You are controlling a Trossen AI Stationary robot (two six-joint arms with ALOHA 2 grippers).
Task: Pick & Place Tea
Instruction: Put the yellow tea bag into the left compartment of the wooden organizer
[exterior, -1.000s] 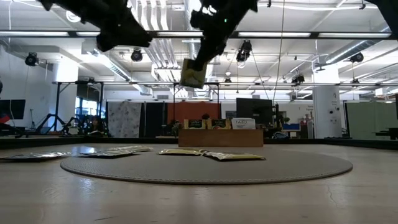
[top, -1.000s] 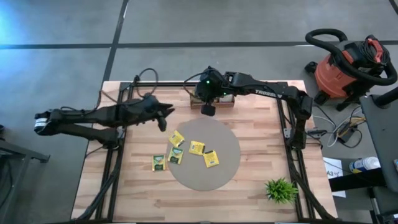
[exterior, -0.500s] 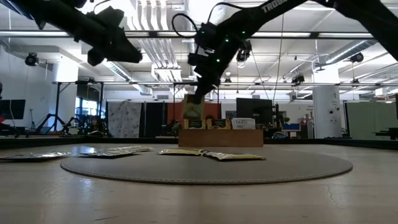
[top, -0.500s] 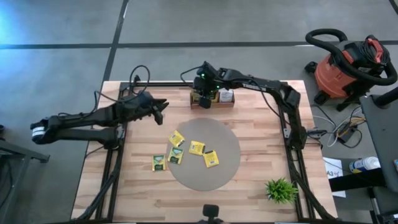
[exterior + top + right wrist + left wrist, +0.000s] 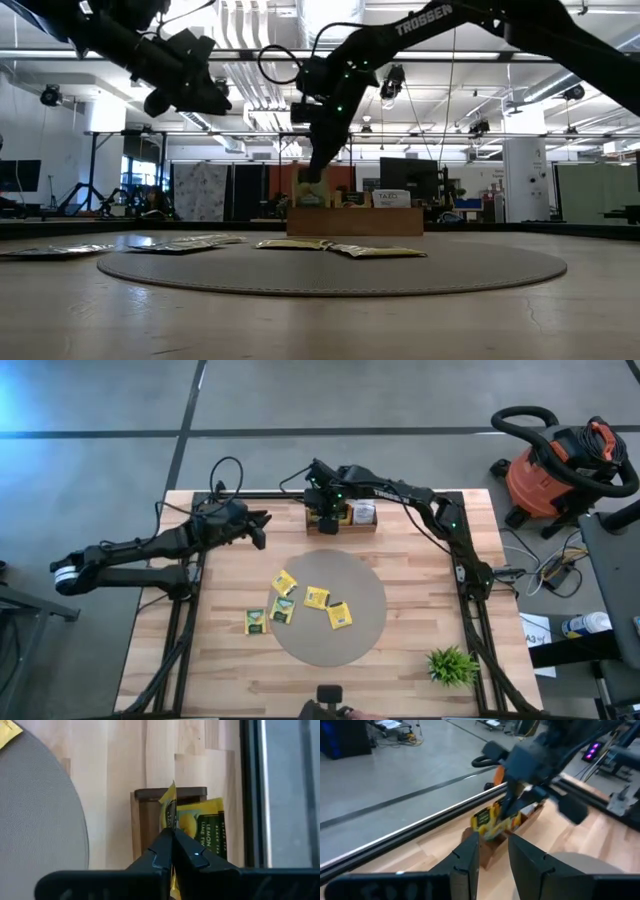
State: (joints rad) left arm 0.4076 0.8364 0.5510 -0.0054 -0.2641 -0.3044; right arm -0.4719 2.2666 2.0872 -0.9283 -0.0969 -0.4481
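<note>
**A:** Tea first: where do the packets lie?

**B:** Five small flat yellow tea-bag packets [image 5: 316,597] lie loose on the tabletop's middle. Four sit on the round grey mat [image 5: 330,608] and one lies on bare wood just off the mat's left rim. A sixth yellow packet [image 5: 171,810] is pinched by the right gripper [image 5: 327,523] over the brown wooden divided tray [image 5: 343,518] at the far edge of the light wooden tabletop [image 5: 420,570].

**A:** So that gripper's fingers are closed on it?

**B:** Yes, clamped tight on the packet's edge. The packet hangs upright at the tray's left end compartment, beside another yellow packet already standing in the tray. Whether its lower edge touches the tray floor is hard to say from the low view.

**A:** And the other arm?

**B:** The left gripper [image 5: 258,530] hovers above the far left part of the tabletop, well apart from the tray, its fingers [image 5: 469,860] narrowly parted and holding nothing.

**A:** Anything else around?

**B:** A small green plant [image 5: 451,665] stands near the front right corner. A red and black shop vacuum [image 5: 560,465] sits on the floor beyond the tabletop's right edge.
</note>
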